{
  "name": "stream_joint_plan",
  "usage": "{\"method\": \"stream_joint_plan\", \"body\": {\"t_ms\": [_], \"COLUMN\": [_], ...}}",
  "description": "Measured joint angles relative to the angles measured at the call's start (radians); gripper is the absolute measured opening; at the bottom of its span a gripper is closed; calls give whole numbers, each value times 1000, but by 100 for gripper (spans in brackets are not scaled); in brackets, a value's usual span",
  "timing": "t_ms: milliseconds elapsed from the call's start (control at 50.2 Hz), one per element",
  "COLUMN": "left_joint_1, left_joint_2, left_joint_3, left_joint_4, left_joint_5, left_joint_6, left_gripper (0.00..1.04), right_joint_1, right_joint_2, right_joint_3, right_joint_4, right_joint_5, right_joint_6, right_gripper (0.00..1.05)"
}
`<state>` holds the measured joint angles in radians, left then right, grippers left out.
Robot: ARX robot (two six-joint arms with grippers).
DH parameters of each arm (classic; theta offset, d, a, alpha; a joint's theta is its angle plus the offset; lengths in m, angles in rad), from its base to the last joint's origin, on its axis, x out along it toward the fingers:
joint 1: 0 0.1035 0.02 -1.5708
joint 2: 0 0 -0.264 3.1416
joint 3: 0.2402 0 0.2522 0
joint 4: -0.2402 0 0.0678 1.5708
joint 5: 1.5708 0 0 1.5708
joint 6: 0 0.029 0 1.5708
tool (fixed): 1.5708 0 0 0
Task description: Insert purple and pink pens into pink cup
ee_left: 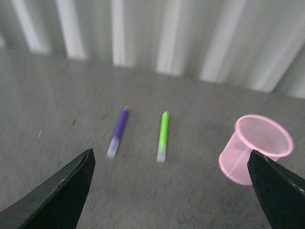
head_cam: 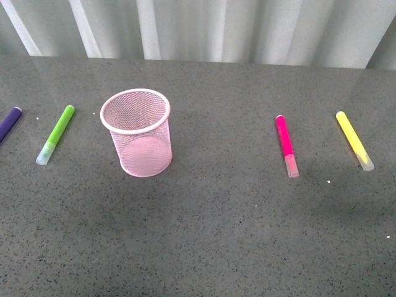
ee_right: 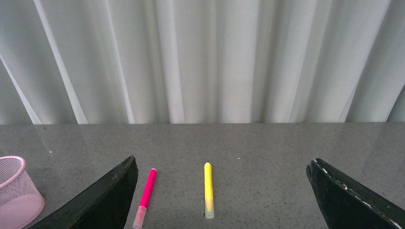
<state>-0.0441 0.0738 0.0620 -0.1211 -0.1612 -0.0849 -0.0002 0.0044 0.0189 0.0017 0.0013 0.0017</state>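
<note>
The pink cup stands upright left of the table's middle; it also shows in the left wrist view and at the edge of the right wrist view. The purple pen lies at the far left edge, half cut off, and shows whole in the left wrist view. To the right of centre lies the pink pen, also seen in the right wrist view. My left gripper is open above the table, short of the purple pen. My right gripper is open, with the pink pen close to one finger.
A lime-green marker lies between the purple pen and the cup. A yellow marker lies right of the pink pen. White curtains hang behind the grey table.
</note>
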Motion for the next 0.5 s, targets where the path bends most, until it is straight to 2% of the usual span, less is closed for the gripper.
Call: {"method": "stream_joint_plan", "body": {"t_ms": [20, 60, 120, 219, 319, 379, 498], "left_joint_1": [0, 23, 80, 214, 246, 251, 259], "left_joint_2": [61, 167, 294, 644, 920, 1039, 1286], "left_joint_3": [14, 20, 27, 122, 246, 304, 459], "left_joint_4": [-13, 30, 138, 454, 623, 674, 708], "left_joint_5": [-41, -25, 79, 277, 410, 460, 475], "left_joint_6": [-50, -80, -109, -100, -48, -4, 74], "left_gripper": [98, 98, 98, 98, 98, 98, 98], "right_joint_1": [0, 0, 0, 0, 0, 0, 0], "right_joint_2": [0, 0, 0, 0, 0, 0, 0], "right_joint_3": [0, 0, 0, 0, 0, 0, 0], "right_joint_4": [0, 0, 0, 0, 0, 0, 0], "right_joint_5": [1, 0, 0, 0, 0, 0, 0], "right_joint_6": [0, 0, 0, 0, 0, 0, 0], "right_gripper": [98, 98, 98, 98, 98, 98, 98]}}
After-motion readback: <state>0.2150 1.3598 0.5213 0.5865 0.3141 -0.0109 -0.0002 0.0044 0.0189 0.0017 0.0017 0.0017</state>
